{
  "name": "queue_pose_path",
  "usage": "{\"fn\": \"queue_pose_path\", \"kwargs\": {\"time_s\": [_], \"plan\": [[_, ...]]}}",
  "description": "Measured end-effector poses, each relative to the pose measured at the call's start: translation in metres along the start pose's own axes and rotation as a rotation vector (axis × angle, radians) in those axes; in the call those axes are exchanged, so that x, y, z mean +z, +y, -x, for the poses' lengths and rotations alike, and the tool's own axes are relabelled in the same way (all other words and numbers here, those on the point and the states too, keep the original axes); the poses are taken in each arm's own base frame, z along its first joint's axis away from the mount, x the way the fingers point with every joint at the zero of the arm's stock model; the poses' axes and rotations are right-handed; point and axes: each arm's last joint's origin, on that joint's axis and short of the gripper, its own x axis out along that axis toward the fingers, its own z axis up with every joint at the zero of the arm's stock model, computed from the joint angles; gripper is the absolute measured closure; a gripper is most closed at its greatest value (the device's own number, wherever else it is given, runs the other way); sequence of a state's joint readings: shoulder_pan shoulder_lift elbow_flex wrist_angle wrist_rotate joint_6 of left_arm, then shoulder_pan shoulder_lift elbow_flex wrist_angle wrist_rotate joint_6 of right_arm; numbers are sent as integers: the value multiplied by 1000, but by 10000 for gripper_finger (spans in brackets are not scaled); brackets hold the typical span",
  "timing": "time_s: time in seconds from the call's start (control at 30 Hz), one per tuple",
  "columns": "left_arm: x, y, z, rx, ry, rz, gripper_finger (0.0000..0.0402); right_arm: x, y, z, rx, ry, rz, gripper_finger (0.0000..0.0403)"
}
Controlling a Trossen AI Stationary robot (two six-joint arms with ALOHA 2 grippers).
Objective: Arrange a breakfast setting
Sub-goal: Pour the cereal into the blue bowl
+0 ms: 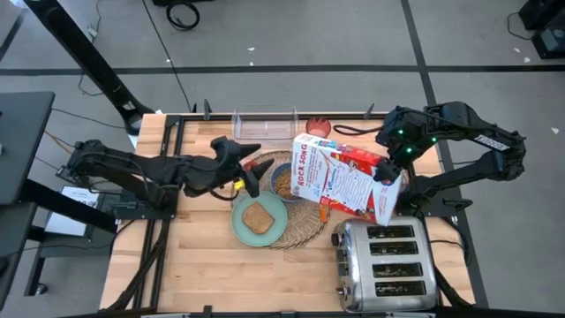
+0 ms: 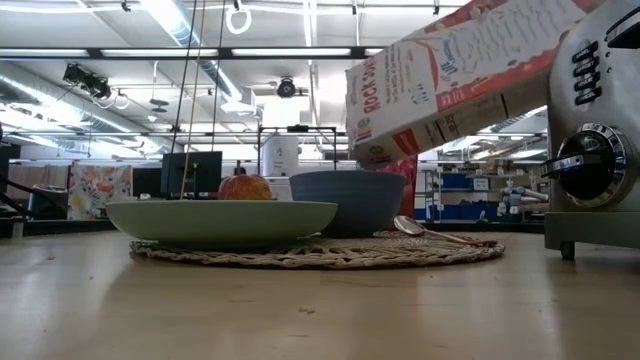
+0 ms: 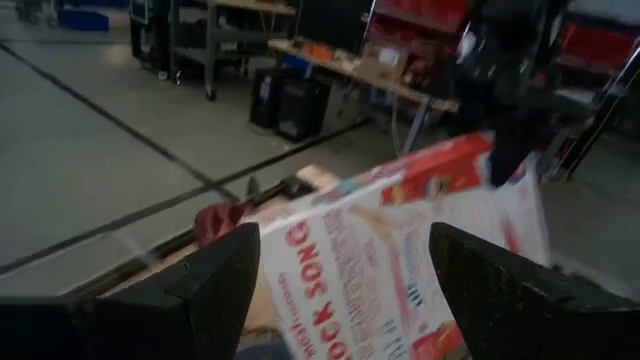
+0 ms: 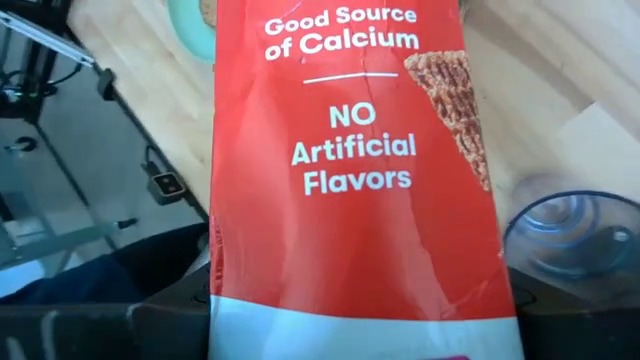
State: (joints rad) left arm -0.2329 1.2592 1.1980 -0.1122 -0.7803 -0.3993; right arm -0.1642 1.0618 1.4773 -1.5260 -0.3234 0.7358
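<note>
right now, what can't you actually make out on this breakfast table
- Blue bowl: in the high view the tilted cereal box covers part of it; in the low view its wall hides what is inside.
- Toast slice: hidden in the low view by the rim of the mint-green plate.
- Red cup: partly behind the box.
- Right gripper: finger contact hidden by the box in its wrist view.
</note>
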Motion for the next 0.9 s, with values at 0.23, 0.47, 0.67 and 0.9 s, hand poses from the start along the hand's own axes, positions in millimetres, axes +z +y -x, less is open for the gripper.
{"fn": "queue_pose_path", "kwargs": {"time_s": [0.23, 0.47, 0.67, 0.9], "plan": [[5, -2, 0, -18, -43, 9, 104, -2, -2, 3, -27, -45, 49, 170], [11, 0, 4, -58, -44, 24, 104, -4, -3, 6, -23, -56, 93, 170], [28, 11, 19, -72, -84, 28, 104, -10, -7, 12, -29, -99, 145, 170], [50, 26, 42, -98, -148, 44, 104, -22, -12, 26, 22, -184, 208, 170]]}}
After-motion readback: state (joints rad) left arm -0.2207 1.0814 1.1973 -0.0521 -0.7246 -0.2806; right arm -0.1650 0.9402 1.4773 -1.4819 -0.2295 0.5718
